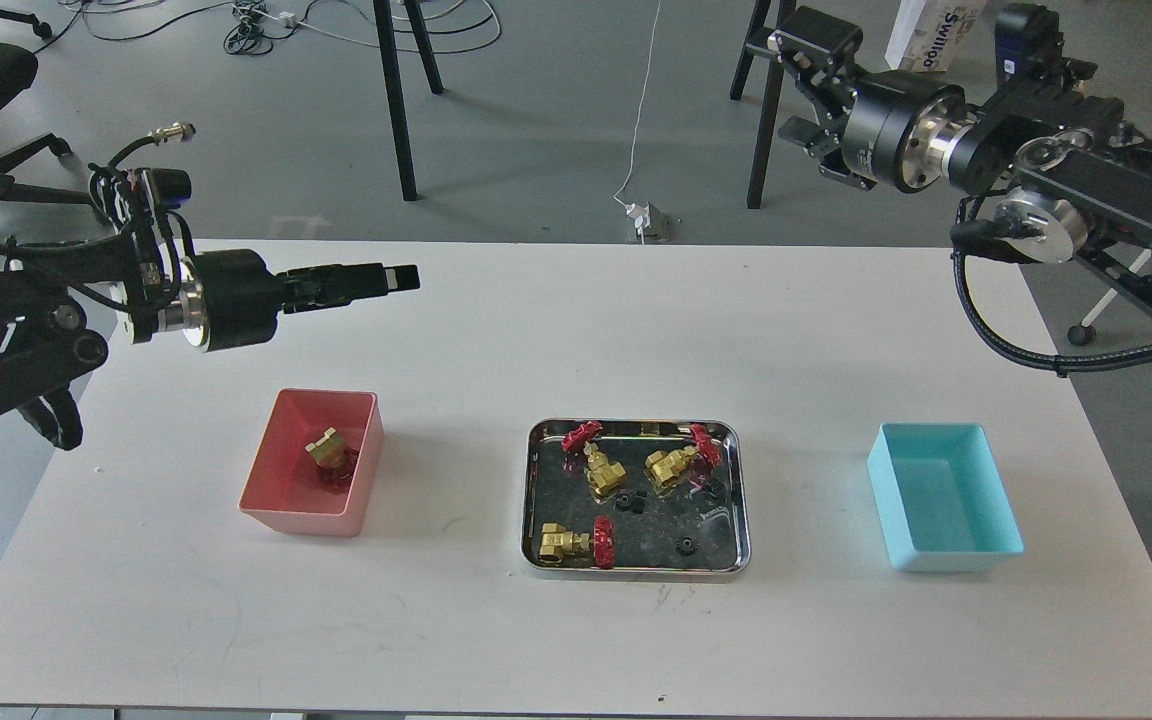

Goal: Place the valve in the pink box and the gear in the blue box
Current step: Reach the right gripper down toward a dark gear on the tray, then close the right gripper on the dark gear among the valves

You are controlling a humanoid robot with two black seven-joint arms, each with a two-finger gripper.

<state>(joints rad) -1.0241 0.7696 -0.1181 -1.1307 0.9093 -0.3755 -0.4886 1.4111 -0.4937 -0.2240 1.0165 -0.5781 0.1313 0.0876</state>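
A valve (328, 452) is sitting inside the pink box (288, 515), hexagonal end tilting up. The left end effector (398, 277) is hovering open, gripping nothing; the right end effector's (802, 88) opening is unclear.

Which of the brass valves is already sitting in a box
The valve in the pink box on the left. The other three valves lie in the steel tray at the middle, and the blue box holds none.

white rounded table (576, 330) carries shiny steel tray (636, 570) mid; salmon-pink plastic box (308, 518) to tray's left, light cyan-blue plastic box (946, 555) to its right.
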